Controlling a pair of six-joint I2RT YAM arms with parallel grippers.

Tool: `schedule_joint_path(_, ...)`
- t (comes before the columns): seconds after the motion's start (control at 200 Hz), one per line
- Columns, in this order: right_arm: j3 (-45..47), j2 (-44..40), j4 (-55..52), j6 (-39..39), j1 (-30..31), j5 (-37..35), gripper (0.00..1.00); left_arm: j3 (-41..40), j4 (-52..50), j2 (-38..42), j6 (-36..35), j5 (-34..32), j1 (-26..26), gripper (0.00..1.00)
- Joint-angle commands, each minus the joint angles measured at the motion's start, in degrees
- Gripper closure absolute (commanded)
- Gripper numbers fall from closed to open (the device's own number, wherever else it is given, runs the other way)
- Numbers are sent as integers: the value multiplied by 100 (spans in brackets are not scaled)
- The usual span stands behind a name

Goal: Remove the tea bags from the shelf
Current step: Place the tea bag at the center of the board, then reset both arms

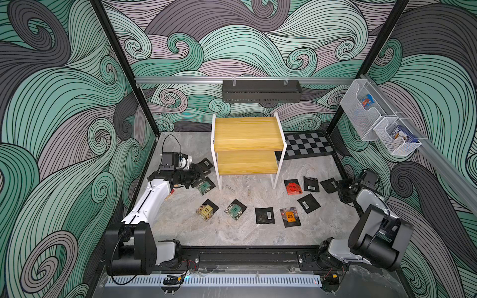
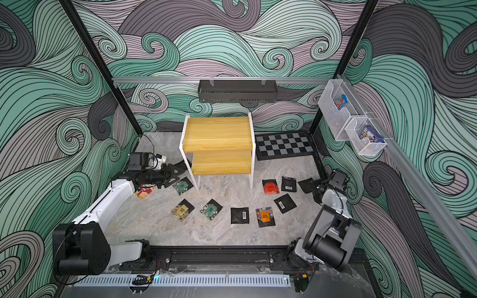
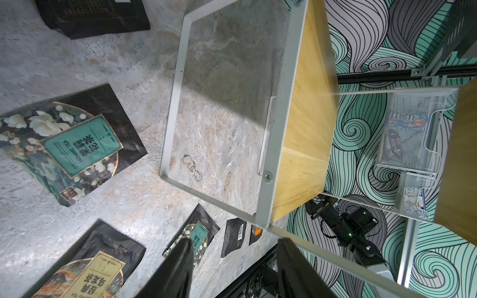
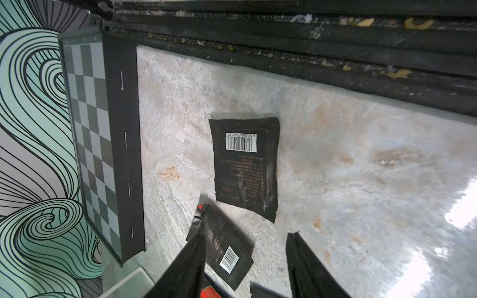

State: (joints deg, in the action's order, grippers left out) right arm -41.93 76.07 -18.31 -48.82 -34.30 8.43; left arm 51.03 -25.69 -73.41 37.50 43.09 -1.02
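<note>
The shelf [image 1: 247,134] [image 2: 218,134] [image 3: 305,108] stands at the back middle, and both yellow boards are bare in both top views. Several tea bags lie flat on the marble table in front of it and to both sides, such as a teal one [image 1: 205,186] [image 3: 77,144], a black one [image 1: 264,215] and a red one [image 1: 293,187]. My left gripper [image 1: 202,175] [image 3: 235,258] hovers open and empty beside the shelf's left leg. Over by the table's right edge my right gripper [image 1: 342,189] [image 4: 245,252] is open above black barcode tea bags [image 4: 245,165] [image 4: 227,254] and grips none of them.
A chessboard [image 1: 307,145] lies behind the shelf on the right. A black perforated rack [image 1: 260,91] hangs on the back rail and two white wire baskets [image 1: 361,111] on the right rail. A red-and-cream striped box [image 2: 143,192] lies under the left arm.
</note>
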Motion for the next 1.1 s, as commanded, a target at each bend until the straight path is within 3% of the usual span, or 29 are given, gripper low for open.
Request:
schedule_joint_path(0.0, 34, -369, -491, 47, 36, -135, 45, 161, 3, 17, -38, 94, -27, 45)
schedule_joint_path(0.27, 45, -1286, -1102, 136, 859, -138, 38, 206, -295, 226, -202, -179, -30, 41)
schedule_joint_path(0.44, 21, -1915, -1293, 162, 2021, -503, 32, 224, -519, 408, -265, -464, -29, 35)
schedule_joint_path(0.46, -1, -1978, -1321, 169, 2167, -544, 31, 224, -532, 435, -267, -484, -29, 32)
schedule_joint_path(0.475, -18, -2013, -1335, 185, 2249, -567, 31, 224, -546, 455, -272, -505, -29, 21)
schedule_joint_path(0.49, -41, -2039, -1341, 207, 2325, -576, 31, 230, -561, 470, -283, -518, -26, 15)
schedule_joint_path(0.54, -160, -2125, -1437, 277, 2566, -638, 28, 254, -637, 534, -330, -611, -30, 13)
schedule_joint_path(0.655, -509, -2145, -1555, 610, 3112, -731, 21, 399, -919, 613, -488, -904, -29, 12)
schedule_joint_path(0.745, -832, -2090, -1636, 961, 3496, -922, 1, 574, -1132, 707, -592, -1207, -30, 12)
schedule_joint_path(0.811, -1047, -2029, -1674, 1230, 3703, -1071, 1, 730, -1291, 778, -706, -1439, -30, 11)
schedule_joint_path(0.846, -1175, -2001, -1676, 1372, 3800, -1157, 1, 842, -1416, 792, -781, -1596, -27, 2)
schedule_joint_path(1.096, -2000, -1530, -1536, 2506, 4391, -2025, 1, 1661, -1658, 687, -1223, -2537, -20, 1)
